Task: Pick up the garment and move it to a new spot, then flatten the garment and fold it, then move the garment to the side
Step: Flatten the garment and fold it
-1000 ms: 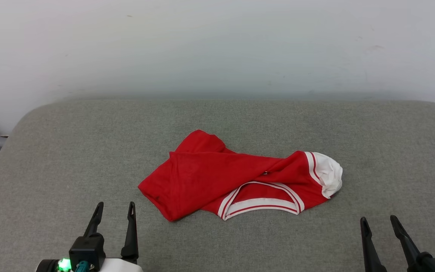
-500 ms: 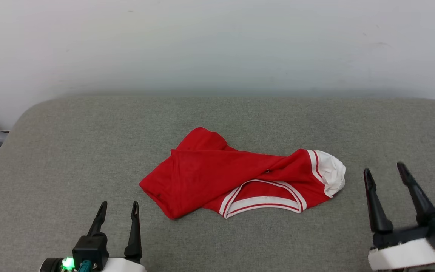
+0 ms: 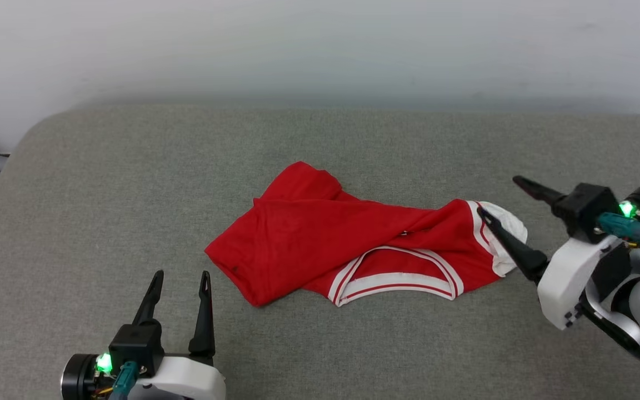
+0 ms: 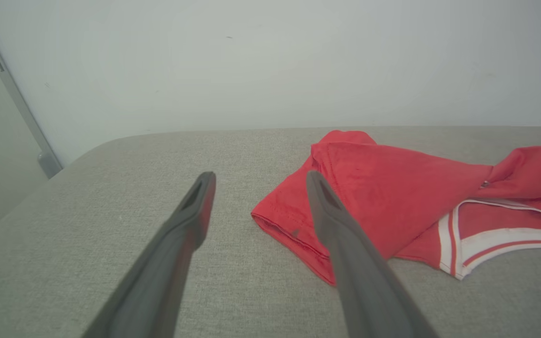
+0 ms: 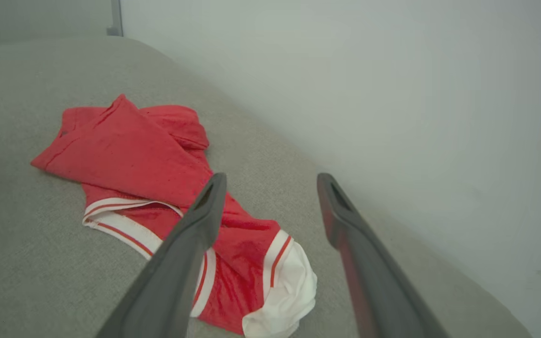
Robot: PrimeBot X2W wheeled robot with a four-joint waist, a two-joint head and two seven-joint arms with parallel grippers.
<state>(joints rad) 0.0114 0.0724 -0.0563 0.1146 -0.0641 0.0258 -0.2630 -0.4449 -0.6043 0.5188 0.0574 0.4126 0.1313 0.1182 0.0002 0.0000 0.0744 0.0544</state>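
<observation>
Garment [image 3: 320, 239]: a red shirt lying crumpled near the middle of the table [image 3: 75, 194], loosely folded over itself and not spread flat.
Garment, body: the broad red part lies toward the robot's left, with one corner pointing at the near left and a hump of cloth toward the wall [image 3: 320, 50].
Garment, neckline trim [image 3: 398, 283]: a white band with a red stripe, curving open along the near edge and facing the robot.
Garment, sleeve [image 3: 514, 225]: white with red-and-white striped trim, bunched at the end toward the robot's right.
Left hand [image 3: 181, 274]: low at the near left, with both dark fingers pointing toward the wall. They are spread apart with nothing between them. It is near the red corner but clear of it.
Left wrist view: the garment [image 4: 392, 188] lies just beyond and to the right of the left hand [image 4: 259, 175], whose fingers frame grey fabric and the red corner.
Right hand [image 3: 497, 194]: turned inward from the right, with its fingers spread wide and nothing gripped. In the head view the nearer finger crosses in front of the white sleeve.
Right hand, contact: I cannot tell whether that finger touches the cloth.
Right wrist view: the right hand [image 5: 271, 176] looks along the garment [image 5: 129, 159], with the white sleeve [image 5: 280, 300] lying low between the fingers.
Table: grey woven covering with rounded far corners, set against the pale wall.
</observation>
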